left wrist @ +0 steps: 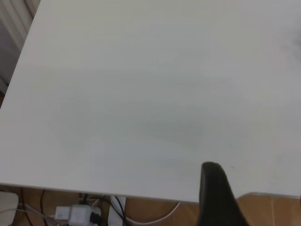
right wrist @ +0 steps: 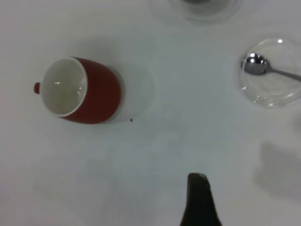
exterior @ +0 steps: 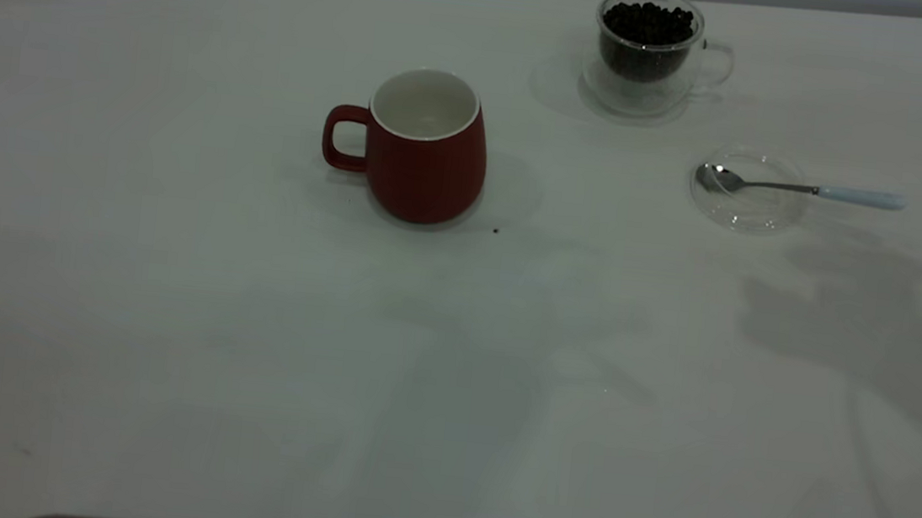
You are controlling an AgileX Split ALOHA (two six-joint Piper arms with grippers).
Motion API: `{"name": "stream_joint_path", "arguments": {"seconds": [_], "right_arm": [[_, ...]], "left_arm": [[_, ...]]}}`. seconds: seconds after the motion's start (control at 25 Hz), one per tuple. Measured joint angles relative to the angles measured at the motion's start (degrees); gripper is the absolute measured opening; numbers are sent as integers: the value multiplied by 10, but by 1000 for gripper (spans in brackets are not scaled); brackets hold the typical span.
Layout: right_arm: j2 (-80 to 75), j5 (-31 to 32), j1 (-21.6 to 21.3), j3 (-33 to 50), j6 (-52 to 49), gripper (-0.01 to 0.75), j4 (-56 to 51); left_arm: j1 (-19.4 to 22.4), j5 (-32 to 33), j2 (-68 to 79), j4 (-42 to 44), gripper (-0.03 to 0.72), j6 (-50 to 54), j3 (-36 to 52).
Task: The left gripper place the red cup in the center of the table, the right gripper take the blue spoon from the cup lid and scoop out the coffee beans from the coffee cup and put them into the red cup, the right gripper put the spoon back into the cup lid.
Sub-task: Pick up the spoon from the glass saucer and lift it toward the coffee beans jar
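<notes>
The right gripper (right wrist: pixel 200 200) is hovering above the table (exterior: pixel 166 332), holding nothing; its opening cannot be told. The red cup (exterior: pixel 416 149) is standing mid-table, empty. The spoon (exterior: pixel 798 189) is lying across the lid (exterior: pixel 748 191), near the bean-filled glass cup (exterior: pixel 647 50).

red cup (right wrist: pixel 87 92): upright on the table (right wrist: pixel 155 155), white inside showing, no beans seen in it; a bit of its handle pokes out at its 9 o'clock
dark speck (right wrist: pixel 131 120): on the table just off the cup's base, at its 4 o'clock
cup lid (right wrist: pixel 270 73): clear disc at 3 o'clock of the red cup, well apart from it
blue spoon (right wrist: pixel 263 67): shiny bowl lying in the lid, neck running out toward 3 o'clock
coffee cup (right wrist: pixel 202 8): only its glass base in view, at 12 o'clock
right gripper (right wrist: pixel 200 200): one black finger showing at 6 o'clock, above bare table, touching nothing
</notes>
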State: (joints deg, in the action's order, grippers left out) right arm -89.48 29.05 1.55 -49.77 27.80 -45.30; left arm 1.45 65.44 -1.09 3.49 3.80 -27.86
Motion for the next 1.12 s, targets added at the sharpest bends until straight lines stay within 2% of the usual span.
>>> {"name": "stream_joint_path", "arguments": {"seconds": [0.44,0.84,1.12], "right_arm": [[-147,39,-102,-9,229,580,-250],[-279,40,-120,-13,351,582,-420],[-312,42,-155,-13,374,582,-435]], "left_arm": [[0,0,0,0,482,0,0],[0,0,0,0,482,0,0],[0,0,0,0,482,0,0]]}}
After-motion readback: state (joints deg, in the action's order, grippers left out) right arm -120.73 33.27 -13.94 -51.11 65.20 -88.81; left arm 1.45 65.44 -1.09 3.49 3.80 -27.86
